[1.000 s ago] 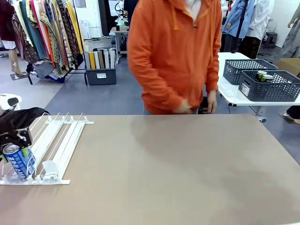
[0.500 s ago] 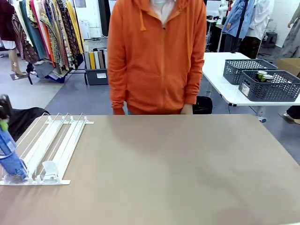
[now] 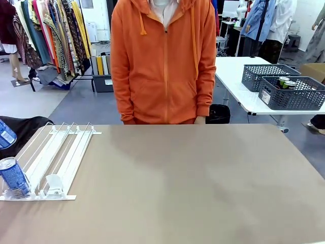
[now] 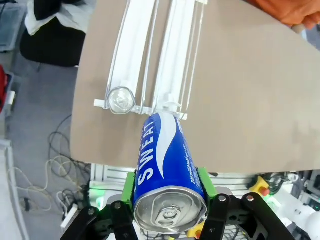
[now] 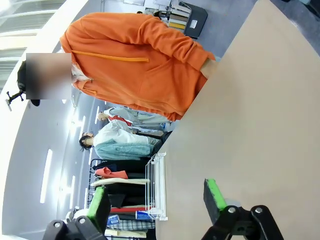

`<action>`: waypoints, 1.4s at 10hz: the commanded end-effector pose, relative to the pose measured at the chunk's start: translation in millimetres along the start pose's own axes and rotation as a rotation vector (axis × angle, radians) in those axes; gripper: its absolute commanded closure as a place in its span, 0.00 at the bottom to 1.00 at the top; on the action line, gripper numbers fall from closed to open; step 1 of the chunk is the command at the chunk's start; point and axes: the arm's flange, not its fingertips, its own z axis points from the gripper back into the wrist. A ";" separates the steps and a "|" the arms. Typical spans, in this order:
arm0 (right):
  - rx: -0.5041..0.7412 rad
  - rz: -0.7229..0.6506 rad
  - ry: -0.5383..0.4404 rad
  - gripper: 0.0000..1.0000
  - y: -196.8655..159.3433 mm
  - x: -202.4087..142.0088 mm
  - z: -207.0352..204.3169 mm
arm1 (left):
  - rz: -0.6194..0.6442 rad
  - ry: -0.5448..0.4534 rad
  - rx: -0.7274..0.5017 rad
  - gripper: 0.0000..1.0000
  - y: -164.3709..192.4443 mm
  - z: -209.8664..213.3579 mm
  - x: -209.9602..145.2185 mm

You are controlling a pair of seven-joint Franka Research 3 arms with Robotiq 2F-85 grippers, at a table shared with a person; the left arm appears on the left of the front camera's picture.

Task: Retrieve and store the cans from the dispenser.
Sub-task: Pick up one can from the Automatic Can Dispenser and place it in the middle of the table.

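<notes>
Since 1 second ago the left gripper [image 4: 167,183] has lifted away from the dispenser [image 3: 61,152]. Its green pads [image 4: 204,181] are clamped on 1 blue can [image 4: 162,155] with white "SWEAT" lettering, held above the table's near edge. In the front view this held can is cut off at the picture's left border, with just a corner visible. A second blue can [image 3: 13,177] now stands upright at the front lip of the leftmost lane, where the held one stood before; from the left wrist its silver top [image 4: 120,99] shows. The person [image 3: 162,61] in the orange hoodie has moved to the left and faces the table [image 3: 193,183].

The right gripper [image 5: 156,195] hangs spread wide with nothing between its fingers. What lies inside the dark basket [image 3: 292,96] on the far white table is a few cans with green labels.
</notes>
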 end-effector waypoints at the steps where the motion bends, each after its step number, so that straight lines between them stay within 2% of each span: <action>1: 0.004 0.001 0.002 0.00 2.9 1.1 1.9 | 0.008 0.002 0.066 1.00 -7.1 -5.3 2.1; 3: 0.004 0.001 0.002 0.00 2.9 1.1 1.9 | -0.002 0.009 0.029 1.00 -4.2 -6.1 1.2; 4: 0.004 0.001 0.002 0.00 2.9 1.1 1.9 | -0.115 -0.053 -0.037 1.00 -23.2 -5.6 0.9; 5: 0.004 0.001 0.002 0.00 2.9 1.1 1.9 | -0.173 -0.098 -0.097 1.00 -57.9 -7.8 7.6; 6: 0.004 0.001 0.002 0.00 2.9 1.1 1.9 | -0.277 -0.111 -0.147 1.00 -107.0 -17.5 19.8; 7: 0.004 0.001 0.002 0.00 2.9 1.1 1.9 | -0.349 -0.103 -0.132 1.00 -164.7 -38.8 32.3; 8: 0.004 0.001 0.002 0.00 2.9 1.1 1.9 | -0.447 -0.059 -0.142 1.00 -222.0 -66.8 37.3; 9: 0.004 0.001 0.002 0.00 2.9 1.1 1.9 | -0.546 0.029 -0.175 1.00 -278.0 -106.2 36.5; 10: 0.004 0.001 0.002 0.00 2.9 1.1 1.9 | -0.607 0.109 -0.139 1.00 -318.9 -142.8 31.6; 11: 0.004 0.001 0.002 0.00 2.9 1.1 1.9 | -0.644 0.134 -0.085 1.00 -349.9 -177.6 24.0; 13: 0.004 0.001 0.002 0.00 2.9 1.1 1.9 | -0.663 0.179 0.066 1.00 -390.0 -234.6 -1.9; 14: 0.004 0.001 0.002 0.00 2.9 1.1 1.9 | -0.683 0.160 0.130 1.00 -398.0 -253.6 -11.7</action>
